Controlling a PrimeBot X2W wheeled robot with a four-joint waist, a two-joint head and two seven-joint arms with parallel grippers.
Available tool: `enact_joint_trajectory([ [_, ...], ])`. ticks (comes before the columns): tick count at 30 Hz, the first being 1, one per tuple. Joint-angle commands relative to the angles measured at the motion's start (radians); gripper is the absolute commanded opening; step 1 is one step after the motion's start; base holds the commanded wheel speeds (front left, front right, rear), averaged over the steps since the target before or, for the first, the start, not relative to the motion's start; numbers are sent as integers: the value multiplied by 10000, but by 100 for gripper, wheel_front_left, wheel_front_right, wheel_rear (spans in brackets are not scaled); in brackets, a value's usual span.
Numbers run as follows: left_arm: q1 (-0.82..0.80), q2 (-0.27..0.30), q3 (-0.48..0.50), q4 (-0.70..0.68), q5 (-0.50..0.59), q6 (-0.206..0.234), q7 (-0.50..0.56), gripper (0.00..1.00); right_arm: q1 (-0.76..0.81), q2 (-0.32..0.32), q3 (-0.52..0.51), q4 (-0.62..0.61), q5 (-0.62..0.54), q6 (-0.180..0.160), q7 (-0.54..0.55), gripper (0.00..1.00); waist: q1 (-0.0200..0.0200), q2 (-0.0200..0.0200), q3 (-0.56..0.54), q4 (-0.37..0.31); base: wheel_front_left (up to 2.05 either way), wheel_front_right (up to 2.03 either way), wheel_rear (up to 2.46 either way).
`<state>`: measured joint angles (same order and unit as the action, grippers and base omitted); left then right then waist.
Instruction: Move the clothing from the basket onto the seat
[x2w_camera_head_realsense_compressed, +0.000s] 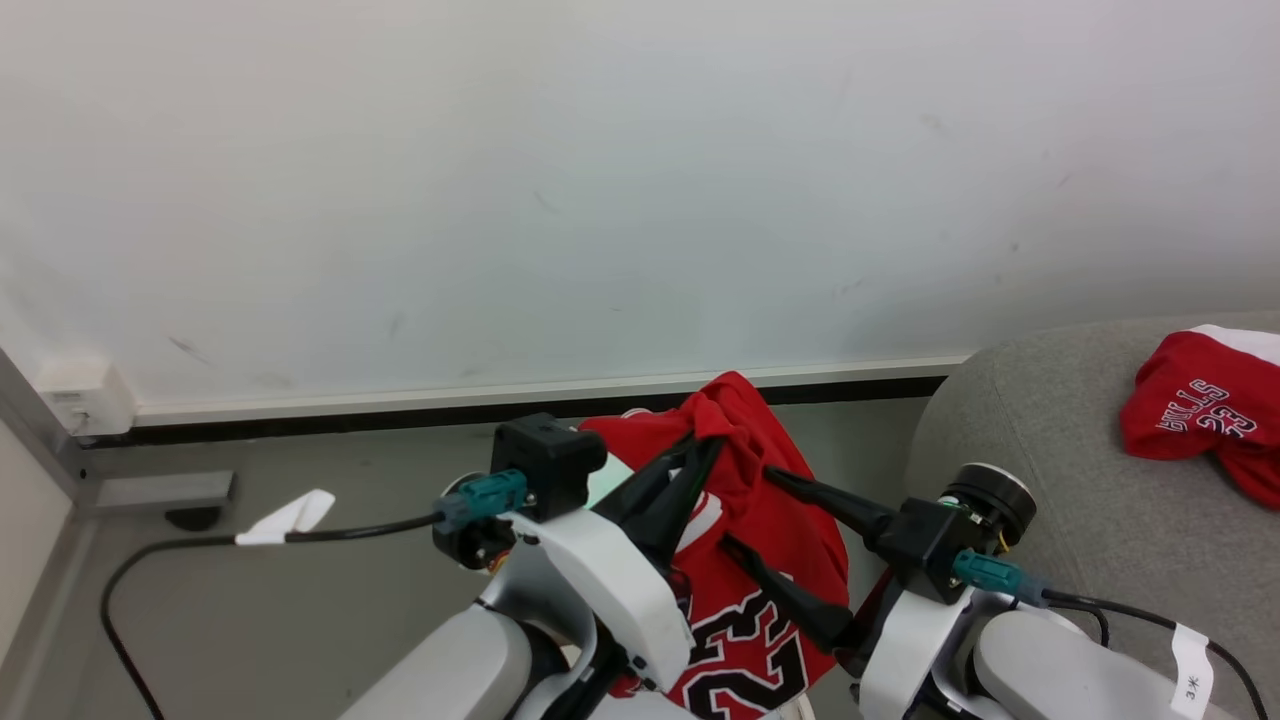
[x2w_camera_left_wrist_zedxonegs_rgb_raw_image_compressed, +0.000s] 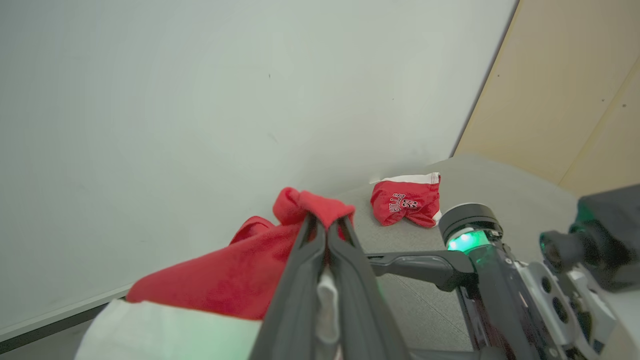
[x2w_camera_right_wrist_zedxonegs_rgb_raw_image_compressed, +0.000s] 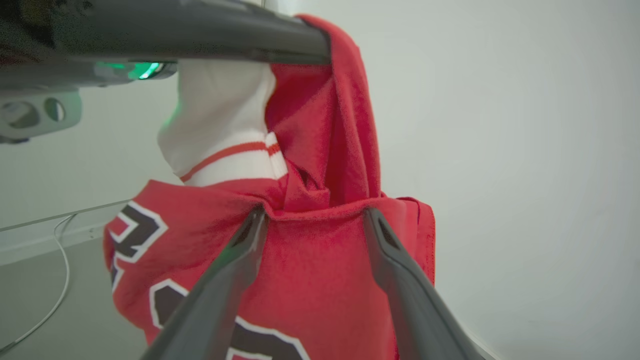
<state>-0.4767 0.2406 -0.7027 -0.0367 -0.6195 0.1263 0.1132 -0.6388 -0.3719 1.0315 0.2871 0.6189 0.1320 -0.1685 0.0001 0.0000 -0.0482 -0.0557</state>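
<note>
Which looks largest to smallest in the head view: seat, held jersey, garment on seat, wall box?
1. seat
2. held jersey
3. garment on seat
4. wall box
The jersey is nearer the camera, so its real rank is unsure.

Grey seat (x2w_camera_head_realsense_compressed: 1040, 450) w/ crumpled red garment (x2w_camera_head_realsense_compressed: 1200, 410) on it; floor (x2w_camera_head_realsense_compressed: 300, 620) w/ black cable (x2w_camera_head_realsense_compressed: 380, 526).

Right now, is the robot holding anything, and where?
Its left gripper pinches the red jersey by a bunched fold at its top. The right gripper is open, gripping nothing.
</note>
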Motion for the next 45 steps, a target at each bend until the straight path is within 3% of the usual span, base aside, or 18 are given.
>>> enact_joint_trajectory([
  [1,-114,-88,-102,-9,-37,-125,28,0,-355,3,362,227,305,-26,-152,100,-1,0,-50,98,0,0,0],
  [9,-135,-327,-462,-49,-405,-495,259,0,-1254,539,1759,1242,1327,-26,-663,100,-1,0,-90,261,0,0,0],
  [10,-147,-337,-489,-20,-421,-518,274,0,-1307,612,1852,1334,1489,-24,-725,84,-1,0,-97,278,0,0,0],
  [11,-155,-349,-502,8,-438,-532,276,0,-1388,670,1923,1448,1604,-26,-768,19,-1,0,-105,294,0,0,0],
  [12,-158,-358,-510,30,-460,-533,274,0,-1445,712,1984,1540,1702,-26,-819,0,-1,0,-110,310,0,0,0],
  [20,-111,-212,-426,106,-466,-415,227,0,-1429,704,2164,1821,2447,-26,-964,0,-1,0,-108,386,0,0,0],
  [26,24,-121,-428,161,-333,-317,133,0,-1145,541,1623,1635,2317,-26,-977,0,-1,0,-64,343,0,0,0],
  [27,45,-119,-431,178,-332,-296,108,14,-1114,505,1540,1598,2303,-26,-978,0,-1,0,-60,333,0,0,0],
  [28,69,-102,-460,219,-327,-293,135,47,-1096,466,1466,1568,2265,-26,-978,0,-1,0,-57,322,0,0,0],
  [29,83,-91,-485,236,-305,-288,146,100,-1075,419,1400,1550,2226,-26,-979,0,-1,0,-55,312,0,0,0],
  [45,302,96,-643,454,-133,-217,-63,100,-733,-95,673,1453,1933,-26,-980,0,-1,0,22,144,0,0,0],
])
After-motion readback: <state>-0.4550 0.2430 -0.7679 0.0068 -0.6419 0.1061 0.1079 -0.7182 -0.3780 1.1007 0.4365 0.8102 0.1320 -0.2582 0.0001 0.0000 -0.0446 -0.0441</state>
